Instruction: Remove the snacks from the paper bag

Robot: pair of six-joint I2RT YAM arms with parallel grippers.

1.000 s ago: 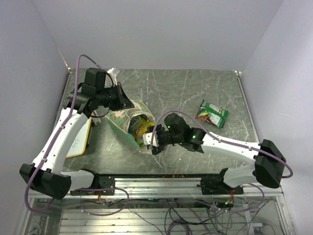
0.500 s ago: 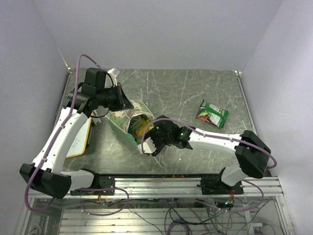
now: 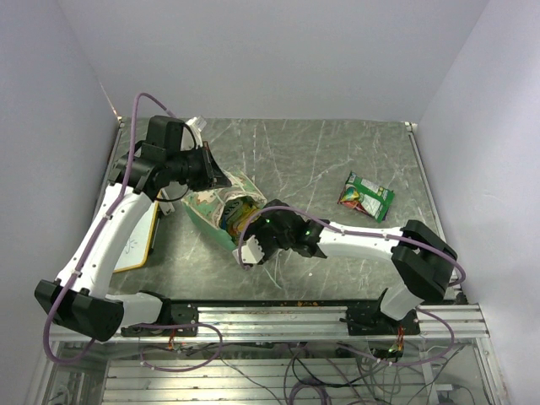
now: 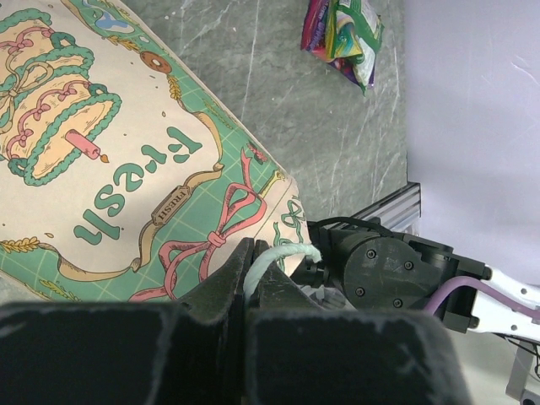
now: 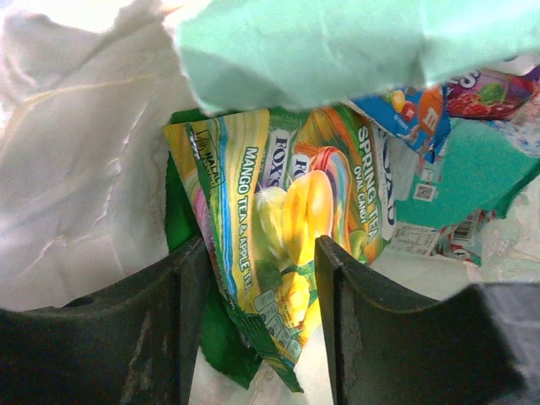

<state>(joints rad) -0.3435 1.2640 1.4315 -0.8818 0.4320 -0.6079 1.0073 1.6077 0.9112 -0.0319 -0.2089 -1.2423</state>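
The green paper bag (image 3: 221, 211) lies tilted on the table, its mouth toward the right arm; its printed side fills the left wrist view (image 4: 126, 169). My left gripper (image 3: 216, 180) is shut on its white string handle (image 4: 278, 253). My right gripper (image 3: 252, 245) is inside the bag's mouth. Its jaws stand open on either side of a yellow-green snack packet (image 5: 287, 211), which is not clamped. A magenta-purple packet (image 5: 481, 89) and other packets lie deeper in the bag. One green-and-white snack packet (image 3: 366, 196) lies out on the table at the right, also in the left wrist view (image 4: 342, 29).
A yellow-framed whiteboard (image 3: 139, 240) lies at the table's left edge under the left arm. Walls close in the table on the left, back and right. A metal rail (image 3: 287, 308) runs along the near edge.
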